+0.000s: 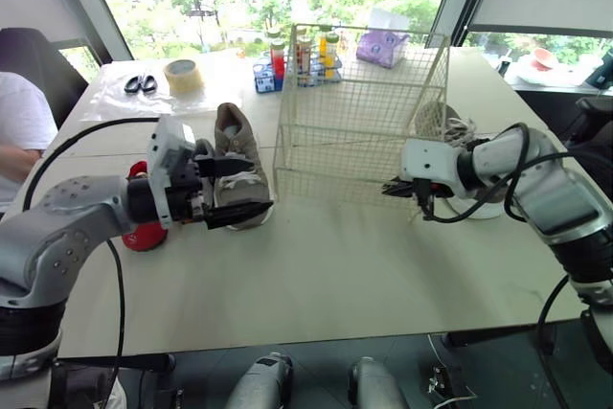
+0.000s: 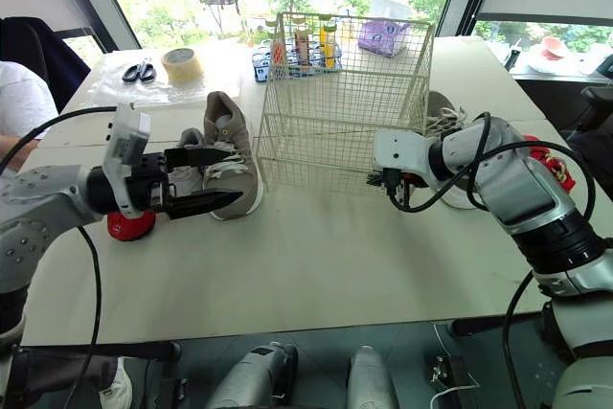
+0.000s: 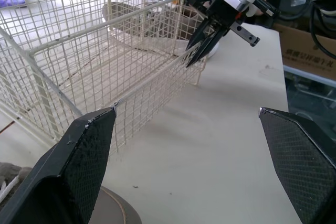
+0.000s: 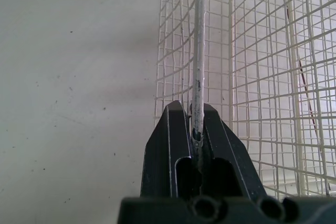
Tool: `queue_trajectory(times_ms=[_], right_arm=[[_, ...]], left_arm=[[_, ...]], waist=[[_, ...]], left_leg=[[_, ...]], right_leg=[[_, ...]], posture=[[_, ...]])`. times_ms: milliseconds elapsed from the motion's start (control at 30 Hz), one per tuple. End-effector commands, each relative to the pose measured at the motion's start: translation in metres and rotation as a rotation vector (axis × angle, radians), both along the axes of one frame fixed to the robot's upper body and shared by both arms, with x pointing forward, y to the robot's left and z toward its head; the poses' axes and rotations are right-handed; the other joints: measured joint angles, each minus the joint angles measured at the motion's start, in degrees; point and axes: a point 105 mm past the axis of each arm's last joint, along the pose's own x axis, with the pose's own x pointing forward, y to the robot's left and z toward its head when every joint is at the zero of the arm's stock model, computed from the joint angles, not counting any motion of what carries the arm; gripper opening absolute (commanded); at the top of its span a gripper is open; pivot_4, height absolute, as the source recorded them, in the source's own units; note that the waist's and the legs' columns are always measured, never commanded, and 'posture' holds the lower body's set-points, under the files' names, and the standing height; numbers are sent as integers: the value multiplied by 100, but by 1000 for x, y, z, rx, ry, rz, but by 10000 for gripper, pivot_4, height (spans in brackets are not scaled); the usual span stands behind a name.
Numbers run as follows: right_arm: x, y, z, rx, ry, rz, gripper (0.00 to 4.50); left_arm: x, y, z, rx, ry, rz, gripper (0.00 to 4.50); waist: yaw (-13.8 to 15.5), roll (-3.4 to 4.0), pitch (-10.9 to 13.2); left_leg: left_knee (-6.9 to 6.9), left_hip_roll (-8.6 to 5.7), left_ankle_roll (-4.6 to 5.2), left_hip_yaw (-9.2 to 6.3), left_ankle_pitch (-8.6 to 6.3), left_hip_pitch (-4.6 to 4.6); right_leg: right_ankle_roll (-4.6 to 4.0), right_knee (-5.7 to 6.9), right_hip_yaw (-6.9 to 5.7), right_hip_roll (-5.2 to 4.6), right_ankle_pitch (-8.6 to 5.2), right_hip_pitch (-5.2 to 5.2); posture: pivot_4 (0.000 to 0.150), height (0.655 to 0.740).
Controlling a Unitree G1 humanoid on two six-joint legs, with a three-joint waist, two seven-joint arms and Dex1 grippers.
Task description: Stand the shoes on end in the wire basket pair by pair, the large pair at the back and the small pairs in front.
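The cream wire basket [image 1: 359, 112] stands mid-table and its inside is bare. My right gripper [image 1: 402, 189] is shut on the wire at the basket's near right corner; the right wrist view shows both fingers [image 4: 173, 145] clamped on that wire. A grey-beige shoe [image 1: 235, 141] lies left of the basket. Beside it my left gripper [image 1: 239, 189] is open with nothing between its fingers [image 3: 89, 166]. Another grey shoe [image 2: 441, 112] lies behind the basket's right side. A small red shoe [image 2: 129, 225] sits under my left arm, and another red one [image 2: 548, 162] is at the far right.
A tape roll [image 1: 182, 74], scissors [image 1: 141, 83], a rack of bottles [image 1: 297, 55] and a purple pack [image 1: 381, 47] stand along the table's far side. A person in a white shirt [image 1: 19, 122] sits at the left edge. Bare tabletop [image 1: 335, 275] lies in front of the basket.
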Motion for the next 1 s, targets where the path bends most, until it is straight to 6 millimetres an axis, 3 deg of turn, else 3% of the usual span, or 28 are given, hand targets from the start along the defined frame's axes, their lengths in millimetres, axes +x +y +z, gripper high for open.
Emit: queue_trajectory(times_ms=[33, 367, 667, 1000], right_arm=[[1, 4, 22, -27, -95, 88, 418], [13, 1, 29, -42, -88, 190, 418], [25, 15, 30, -14, -87, 242, 418], [25, 16, 29, -48, -91, 266, 418]], left_arm=[[0, -3, 7, -2, -40, -15, 45000], [3, -5, 8, -2, -44, -23, 45000], [2, -1, 6, -1, -45, -10, 45000], [-2, 0, 5, -1, -50, 3, 45000]], waist=[[-11, 0, 0], [-133, 2, 1], [-152, 2, 2], [-144, 2, 2]], left_leg=[[0, 0, -1, 0, 0, 0], [-5, 0, -1, 1, 1, 0], [-5, 1, -10, 2, 7, 0], [-5, 0, -17, 6, 11, -1]], right_leg=[[0, 1, 0, 0, 0, 0], [0, 4, 0, 0, 0, -6], [-1, 23, 4, 3, -1, -16], [-4, 58, 8, 1, -2, -39]], posture=[[1500, 7400], [1500, 7400], [1500, 7400], [1500, 7400]])
